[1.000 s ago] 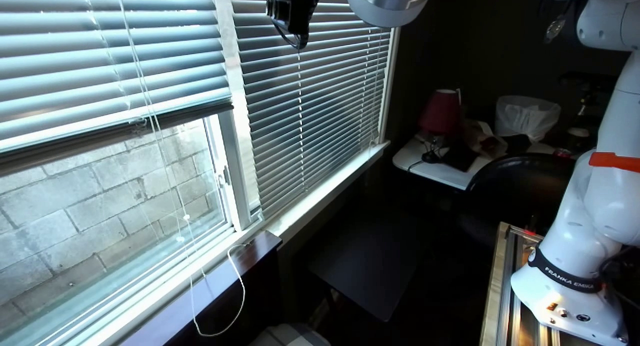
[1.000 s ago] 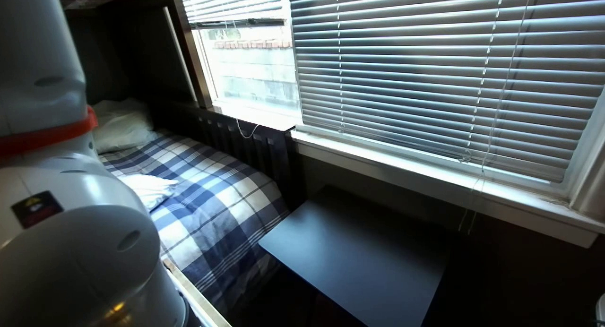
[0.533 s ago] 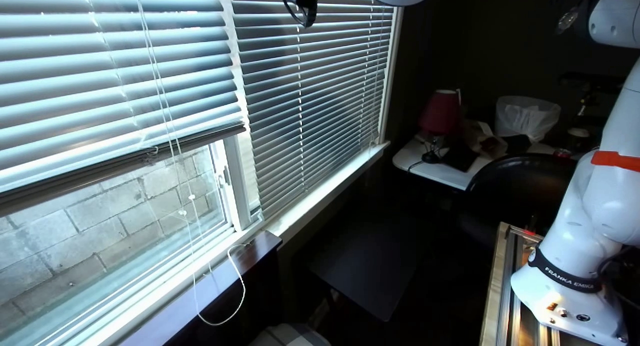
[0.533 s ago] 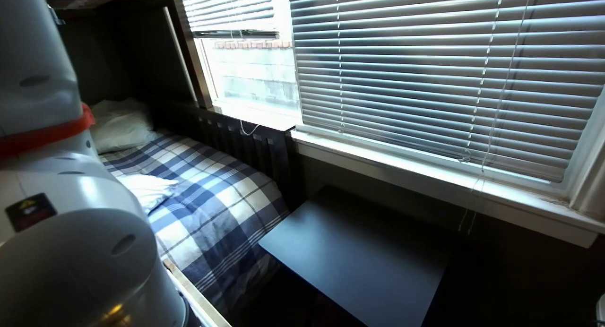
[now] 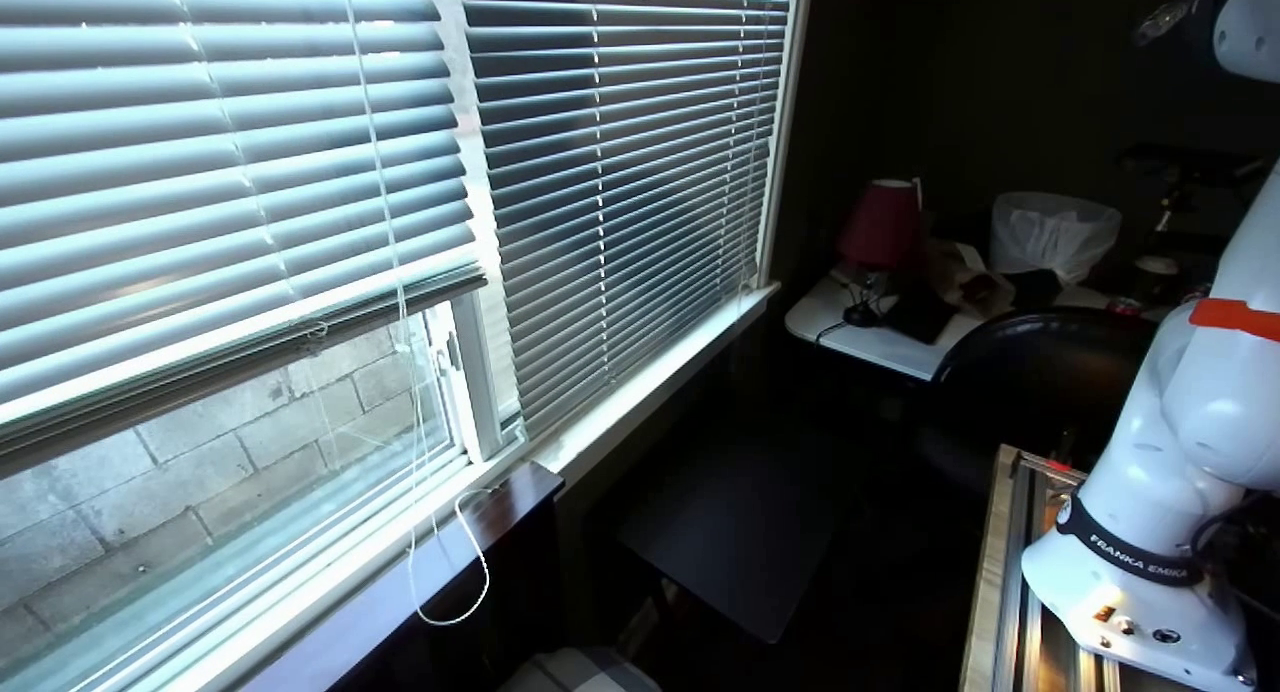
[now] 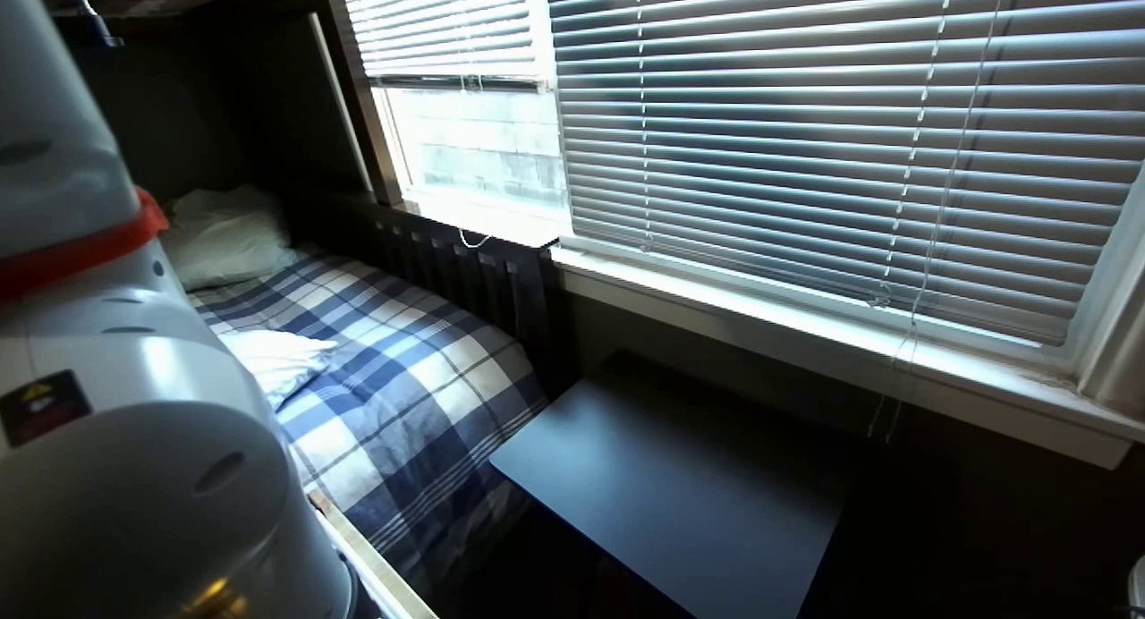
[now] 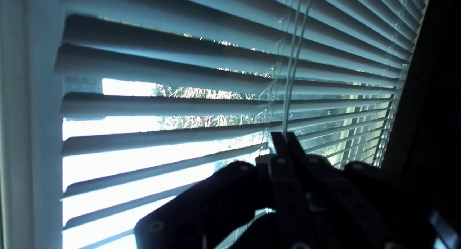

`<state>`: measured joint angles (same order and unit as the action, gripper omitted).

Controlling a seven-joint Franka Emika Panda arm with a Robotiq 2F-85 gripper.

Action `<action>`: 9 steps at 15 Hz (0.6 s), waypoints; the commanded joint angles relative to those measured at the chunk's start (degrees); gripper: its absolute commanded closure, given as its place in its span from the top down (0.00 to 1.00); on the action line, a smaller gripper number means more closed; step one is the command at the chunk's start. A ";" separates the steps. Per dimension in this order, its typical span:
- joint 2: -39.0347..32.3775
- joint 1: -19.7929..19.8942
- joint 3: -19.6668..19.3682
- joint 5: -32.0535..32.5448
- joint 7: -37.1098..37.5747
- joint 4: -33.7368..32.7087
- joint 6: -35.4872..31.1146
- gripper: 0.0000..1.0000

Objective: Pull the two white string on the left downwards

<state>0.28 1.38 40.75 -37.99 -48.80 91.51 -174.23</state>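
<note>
The two white strings (image 5: 375,152) hang in front of the raised left blind (image 5: 220,142) and end below its bottom rail in a loose loop by the sill. In the wrist view the strings (image 7: 292,69) run close together from the top down between my fingertips. My gripper (image 7: 283,134) is shut on them, its two black tips nearly together. The slats of the left blind (image 7: 173,105) lie just behind the gripper. In the exterior views the gripper is out of frame. The left blind (image 6: 438,29) also shows there, partly lowered.
A second lowered blind (image 5: 640,192) covers the right window, with its own cords (image 6: 953,172). A black table (image 6: 680,494) stands below it, beside a plaid bed (image 6: 411,360). A red lamp (image 5: 880,227) stands on a white desk (image 5: 905,347).
The left blind's bottom rail has come down. The strings have shifted right and their loose loop has risen. The arm's end has moved up out of the exterior view.
</note>
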 commanded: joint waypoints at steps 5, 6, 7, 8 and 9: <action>4.86 2.88 -2.83 4.48 3.71 3.49 0.28 0.00; 4.84 2.84 -2.91 4.44 3.52 3.14 1.09 0.00; 4.86 2.83 -2.86 4.61 3.38 3.13 1.78 0.00; 4.80 2.62 -2.79 4.40 2.93 2.93 2.77 0.00; 4.43 2.18 -2.60 3.78 2.05 2.36 3.95 0.22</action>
<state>2.96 3.58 38.17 -34.32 -47.27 92.36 -173.54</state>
